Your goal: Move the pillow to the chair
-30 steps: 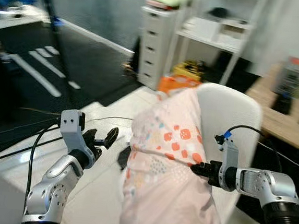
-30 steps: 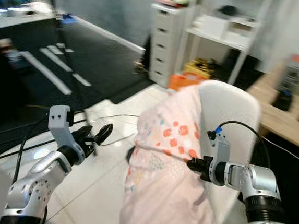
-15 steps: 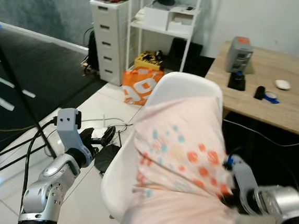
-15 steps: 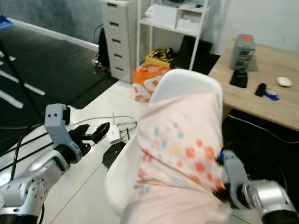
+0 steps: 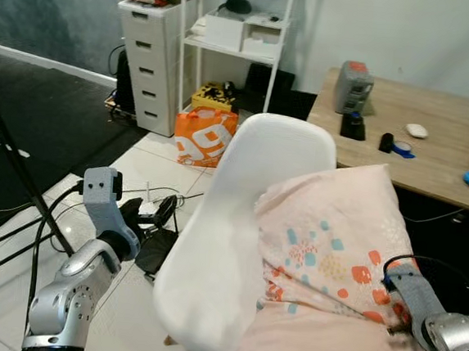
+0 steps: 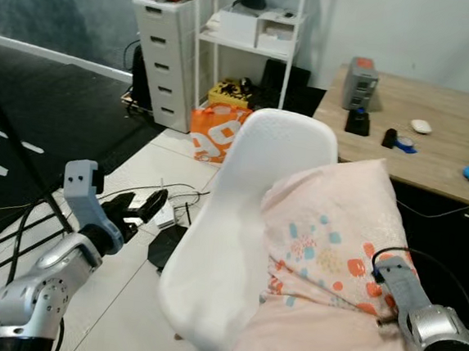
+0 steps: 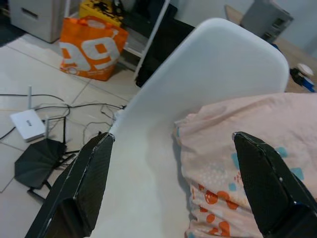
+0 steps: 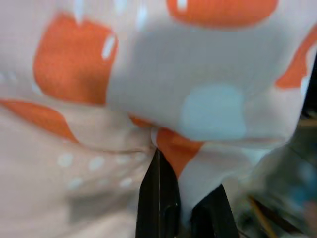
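A white chair (image 5: pixel 239 217) stood in the middle, its back toward the far shelves, open tiled floor (image 5: pixel 125 297) to its left with cables and a black stand. A wooden table (image 5: pixel 434 144) lay close on the far right. The pink patterned pillow (image 5: pixel 334 258) rested against the chair's right edge, spilling toward the near side. The right claw (image 8: pixel 173 198) was pinched shut on the pillow's fabric. The left claw (image 7: pixel 168 173) hung spread wide left of the chair, touching nothing.
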Motion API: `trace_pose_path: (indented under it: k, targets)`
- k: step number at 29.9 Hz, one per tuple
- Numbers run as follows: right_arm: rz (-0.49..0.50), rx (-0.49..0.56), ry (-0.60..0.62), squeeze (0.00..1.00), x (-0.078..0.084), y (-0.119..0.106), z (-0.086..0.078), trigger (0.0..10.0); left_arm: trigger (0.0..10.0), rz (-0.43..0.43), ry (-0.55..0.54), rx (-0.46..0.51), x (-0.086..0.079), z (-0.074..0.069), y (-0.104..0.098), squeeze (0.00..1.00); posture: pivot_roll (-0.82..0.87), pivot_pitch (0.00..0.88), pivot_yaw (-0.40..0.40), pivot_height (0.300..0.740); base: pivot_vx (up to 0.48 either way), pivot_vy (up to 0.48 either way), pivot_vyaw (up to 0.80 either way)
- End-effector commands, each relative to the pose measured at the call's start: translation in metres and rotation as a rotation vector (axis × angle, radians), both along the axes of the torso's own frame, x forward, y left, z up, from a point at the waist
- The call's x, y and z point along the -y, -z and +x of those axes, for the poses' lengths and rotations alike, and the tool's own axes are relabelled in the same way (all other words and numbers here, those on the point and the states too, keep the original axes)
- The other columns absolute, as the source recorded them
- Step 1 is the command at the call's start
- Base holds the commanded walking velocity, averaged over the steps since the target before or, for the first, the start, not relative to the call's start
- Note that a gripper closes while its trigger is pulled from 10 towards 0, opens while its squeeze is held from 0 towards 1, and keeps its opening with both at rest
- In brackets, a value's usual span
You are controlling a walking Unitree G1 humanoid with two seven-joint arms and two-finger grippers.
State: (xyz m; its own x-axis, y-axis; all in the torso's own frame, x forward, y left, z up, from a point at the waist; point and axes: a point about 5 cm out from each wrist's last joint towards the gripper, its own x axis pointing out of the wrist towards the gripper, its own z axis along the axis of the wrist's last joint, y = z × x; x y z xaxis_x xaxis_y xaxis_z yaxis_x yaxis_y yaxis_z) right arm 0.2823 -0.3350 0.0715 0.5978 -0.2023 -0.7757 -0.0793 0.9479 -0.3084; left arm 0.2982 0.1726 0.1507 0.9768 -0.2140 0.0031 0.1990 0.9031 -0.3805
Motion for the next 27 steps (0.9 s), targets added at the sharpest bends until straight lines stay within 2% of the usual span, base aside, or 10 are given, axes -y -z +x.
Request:
trace_pose_path:
  k: [1, 3, 8, 9, 10, 12, 14, 18, 22, 27]
  targets:
    - [0.278, 0.181, -0.126, 0.00, -0.029, -0.022, 0.024, 10.0, 10.0, -0.003, 0.008, -0.009, 0.001, -0.002, 0.001, 0.00, -0.24, 0.075, 0.009, 0.740, 0.000, 0.000, 0.00]
    - [0.555, 0.260, -0.357, 0.00, -0.057, -0.043, 0.029, 10.0, 10.0, -0.003, 0.013, -0.007, 0.002, -0.002, 0.000, 0.00, -0.24, 0.069, 0.009, 0.740, 0.000, 0.000, 0.00]
    - [0.655, 0.230, -0.512, 0.00, -0.067, -0.053, 0.019, 10.0, 10.0, 0.000, 0.017, -0.006, 0.003, -0.002, 0.000, 0.00, -0.24, 0.070, 0.001, 0.740, 0.000, 0.000, 0.00]
    - [0.677, 0.171, -0.594, 0.00, -0.065, -0.055, 0.008, 10.0, 10.0, -0.002, 0.016, -0.004, 0.002, -0.002, -0.001, 0.00, -0.24, 0.070, 0.001, 0.740, 0.000, 0.000, 0.00]
    - [0.669, 0.087, -0.677, 0.00, -0.059, -0.055, -0.006, 10.0, 10.0, -0.002, 0.014, -0.003, 0.002, -0.002, -0.001, 0.00, -0.24, 0.073, 0.002, 0.740, 0.000, 0.000, 0.00]
    - [0.669, 0.087, -0.677, 0.00, -0.059, -0.055, -0.006, 10.0, 10.0, -0.002, 0.014, -0.003, 0.002, -0.002, -0.001, 0.00, -0.24, 0.073, 0.002, 0.740, 0.000, 0.000, 0.00]
    - [0.642, -0.087, -0.807, 0.00, -0.042, -0.055, -0.034, 10.0, 10.0, -0.001, 0.011, -0.004, 0.001, -0.003, -0.001, 0.00, -0.25, 0.074, -0.001, 0.740, 0.000, 0.000, 0.00]
    - [0.637, -0.164, -0.863, 0.00, -0.037, -0.056, -0.046, 10.0, 10.0, 0.002, 0.010, -0.006, 0.000, -0.003, 0.000, 0.00, -0.25, 0.073, 0.000, 0.740, 0.000, 0.000, 0.00]
    - [0.464, -0.451, -0.983, 0.00, -0.009, -0.056, -0.077, 10.0, 10.0, 0.000, 0.015, -0.003, 0.002, 0.000, -0.001, 0.00, -0.26, 0.071, 0.004, 0.740, 0.000, 0.000, 0.00]
    - [0.249, -0.454, -0.910, 0.00, 0.017, -0.069, -0.067, 10.0, 10.0, -0.001, 0.018, -0.002, 0.002, 0.001, -0.002, 0.00, -0.26, 0.070, 0.010, 0.740, 0.000, 0.000, 0.00]
